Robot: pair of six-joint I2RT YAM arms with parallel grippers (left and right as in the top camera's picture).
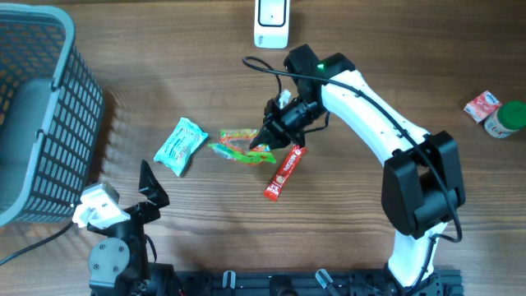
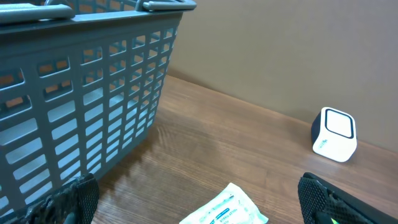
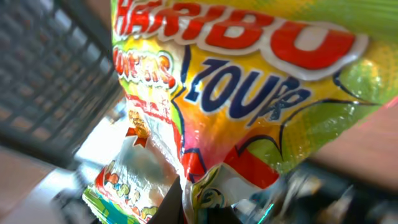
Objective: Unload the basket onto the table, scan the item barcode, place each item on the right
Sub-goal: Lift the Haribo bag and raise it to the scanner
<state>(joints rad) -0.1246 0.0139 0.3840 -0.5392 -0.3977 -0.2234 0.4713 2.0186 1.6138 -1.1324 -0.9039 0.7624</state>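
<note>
While the right end effector [image 1: 265,136] is clenched on one edge of the Haribo bag [image 1: 237,148], mid-table [image 1: 345,222] just beside a red stick pack [image 1: 283,173], step in hand = carry bag to the scanner [image 1: 272,23] at far edge. Barcode not visible in any view, prob. on the back face; rotate wrist so that face meets scanner window, keep film taut. Bag: glossy crinkly film, floppy, glare likely. Left end effector [image 1: 151,191] released wide, idle nr basket [image 1: 49,99].
</note>
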